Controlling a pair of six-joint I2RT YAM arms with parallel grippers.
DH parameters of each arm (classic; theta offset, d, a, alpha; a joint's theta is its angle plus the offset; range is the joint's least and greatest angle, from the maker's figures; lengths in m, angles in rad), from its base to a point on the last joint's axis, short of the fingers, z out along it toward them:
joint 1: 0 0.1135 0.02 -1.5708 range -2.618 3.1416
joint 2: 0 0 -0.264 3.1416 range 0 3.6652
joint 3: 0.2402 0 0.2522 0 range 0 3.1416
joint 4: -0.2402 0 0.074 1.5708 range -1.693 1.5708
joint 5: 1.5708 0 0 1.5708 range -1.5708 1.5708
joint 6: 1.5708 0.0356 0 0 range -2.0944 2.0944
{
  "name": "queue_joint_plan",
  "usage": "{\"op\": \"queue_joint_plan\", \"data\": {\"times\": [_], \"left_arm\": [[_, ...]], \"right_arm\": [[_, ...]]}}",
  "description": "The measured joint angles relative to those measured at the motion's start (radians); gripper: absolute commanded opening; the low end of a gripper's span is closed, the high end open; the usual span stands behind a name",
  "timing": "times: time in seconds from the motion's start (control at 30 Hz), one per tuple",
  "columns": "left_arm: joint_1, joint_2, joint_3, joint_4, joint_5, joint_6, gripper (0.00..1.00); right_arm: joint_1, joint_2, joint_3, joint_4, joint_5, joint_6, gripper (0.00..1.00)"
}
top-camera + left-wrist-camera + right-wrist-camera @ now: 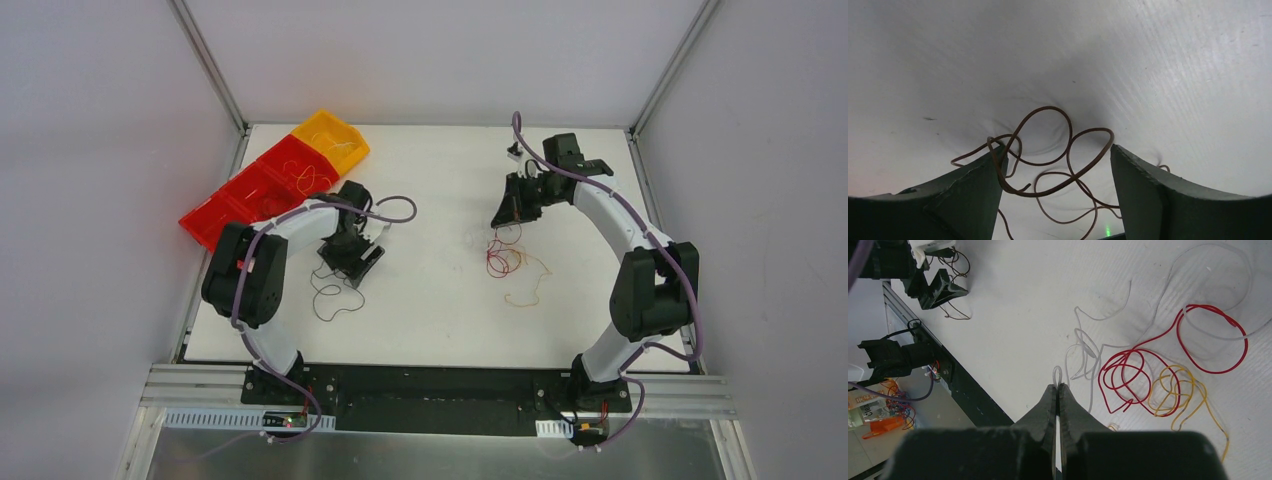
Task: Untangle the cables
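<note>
**A:** From above, where do the cables lie?

**B:** In two lots on the white surface (440,330). On the left, a dark cable (328,295) curls just below the left pincer (353,265). Towards the middle-right, a red cable (502,263) and a yellow cable (530,293) lie tangled together just on the near side of the right pincer (499,220). A row of red and orange bins (255,190) sits at the far left edge with thin strands inside.

**A:** And the left wrist view?

**B:** The left pincer is open, with its two dark fingers (973,195) well apart. The dark cable lies in loose loops on the surface, right between them. One loop crosses in front of the left-hand finger's tip and looks to touch it. The pincer grips nothing.

**A:** The right wrist view?

**B:** The right pincer is closed, its fingers pressed together. A small loop of a white cable (1057,374) pokes out of the tips, so it pinches that strand. The rest of the white cable trails across the surface to the right of the tips. The red cable lies in coils further right, apart from the fingers, and the yellow cable overlaps its lower coils. In the top left corner of that view, the left pincer shows with the dark cable beside it.
</note>
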State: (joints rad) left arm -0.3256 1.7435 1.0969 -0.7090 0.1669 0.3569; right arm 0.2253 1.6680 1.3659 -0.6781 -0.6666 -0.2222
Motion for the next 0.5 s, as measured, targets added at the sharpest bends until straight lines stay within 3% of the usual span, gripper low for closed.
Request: {"op": "queue_joint_plan", "data": {"times": [0.07,0.2,0.3,0.5], "left_arm": [[-0.051,-0.016,-0.034,0.043,-0.092,-0.026,0.59],[-0.128,-0.050,-0.079,0.073,-0.168,-0.085,0.22],[-0.153,-0.068,-0.100,0.083,-0.183,-0.111,0.00],[-0.056,-0.083,-0.080,0.069,-0.122,-0.108,0.00]], "right_arm": [[0.000,0.000,-0.002,0.000,0.000,-0.003,0.00],[0.000,0.000,-0.008,-0.001,0.005,-0.007,0.00],[0.000,0.000,-0.021,-0.001,0.008,-0.008,0.00],[0.000,-0.001,-0.032,-0.008,0.012,-0.018,0.00]]}}
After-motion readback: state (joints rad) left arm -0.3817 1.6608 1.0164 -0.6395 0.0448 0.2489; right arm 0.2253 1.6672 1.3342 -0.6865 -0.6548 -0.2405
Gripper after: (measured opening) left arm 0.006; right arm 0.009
